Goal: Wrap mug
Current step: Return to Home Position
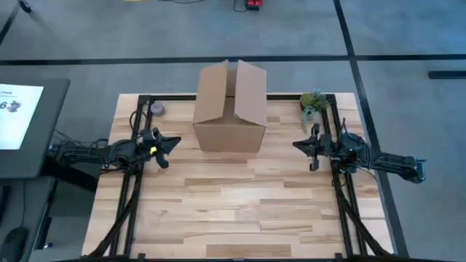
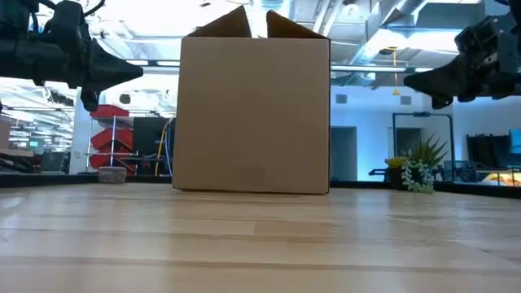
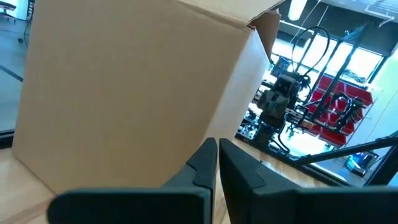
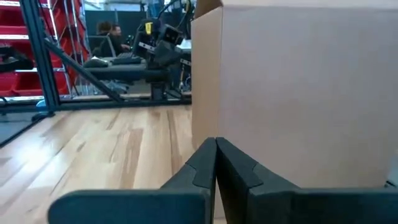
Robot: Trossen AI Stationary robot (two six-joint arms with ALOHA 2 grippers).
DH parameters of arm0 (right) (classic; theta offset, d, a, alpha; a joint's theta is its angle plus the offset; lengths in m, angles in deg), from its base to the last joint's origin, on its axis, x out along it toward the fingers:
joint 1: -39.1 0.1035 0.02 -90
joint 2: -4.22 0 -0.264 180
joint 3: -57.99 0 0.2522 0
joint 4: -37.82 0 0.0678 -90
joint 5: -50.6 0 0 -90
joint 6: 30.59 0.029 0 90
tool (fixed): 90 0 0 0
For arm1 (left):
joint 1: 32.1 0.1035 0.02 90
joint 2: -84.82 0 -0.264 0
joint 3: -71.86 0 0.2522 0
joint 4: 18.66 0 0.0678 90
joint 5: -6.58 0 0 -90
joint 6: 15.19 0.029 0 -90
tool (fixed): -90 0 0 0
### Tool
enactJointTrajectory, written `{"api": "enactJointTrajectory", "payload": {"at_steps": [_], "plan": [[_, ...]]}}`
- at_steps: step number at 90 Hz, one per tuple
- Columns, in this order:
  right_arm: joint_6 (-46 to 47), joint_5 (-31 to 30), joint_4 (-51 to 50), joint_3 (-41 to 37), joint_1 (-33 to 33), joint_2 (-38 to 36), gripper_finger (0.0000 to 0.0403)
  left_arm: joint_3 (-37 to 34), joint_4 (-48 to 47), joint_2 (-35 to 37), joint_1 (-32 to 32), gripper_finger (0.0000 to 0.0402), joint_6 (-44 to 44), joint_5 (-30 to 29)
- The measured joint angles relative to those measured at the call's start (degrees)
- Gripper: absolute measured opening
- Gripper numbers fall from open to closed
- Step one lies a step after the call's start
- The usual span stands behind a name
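- High view gives you the layout: the table (image 1: pixel 240 218) carries one large thing, the cardboard box (image 1: pixel 229 109), which stands at the middle of the far edge. Its top flaps are raised, not lying flat.
- You cannot see the mug in any view. Going by the task it is probably inside the box, but that is a judgement, not something seen.
- The left pincer (image 3: pixel 217 155) hangs above the table's left edge and points inward at the box's left wall. Its fingers are pressed together and hold nothing.
- The right pincer (image 4: pixel 216 152) is in the matching spot over the right edge, facing the box's right wall. It too is closed and empty.
- The box sits between the two pincers, slightly toward the far edge from both, and touches neither.
- To retreat well, draw each arm straight back toward its own edge and keep it at its present height. Do not swing inward, or a finger may catch a raised flap and shift the box.
- On the right side, watch the small plant (image 1: pixel 313 102) at the far right corner, near that arm's path.
- A small round grey object (image 1: pixel 157 109) lies near the far left corner, apart from the left arm.
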Motion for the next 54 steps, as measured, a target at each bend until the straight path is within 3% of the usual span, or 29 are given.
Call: {"api": "enactJointTrajectory", "payload": {"at_steps": [7,15,22,54], "plan": [[-1.48,-2.98,-0.47,0.00,0.02,0.02,0.0000,0.00,0.00,0.00,0.00,0.0000,-0.02,-0.01],[-10.12,-8.99,0.63,0.00,-0.20,3.10,0.0000,0.00,-0.01,0.00,0.00,0.0000,-0.02,-0.02],[-13.96,-10.54,1.20,0.03,-0.53,3.88,0.0000,0.00,0.00,-0.02,0.00,0.0000,-0.02,0.00],[-9.44,-10.88,1.26,0.09,-0.59,5.30,0.0000,0.00,-0.02,-0.04,-0.02,0.0000,1.39,0.30]]}}
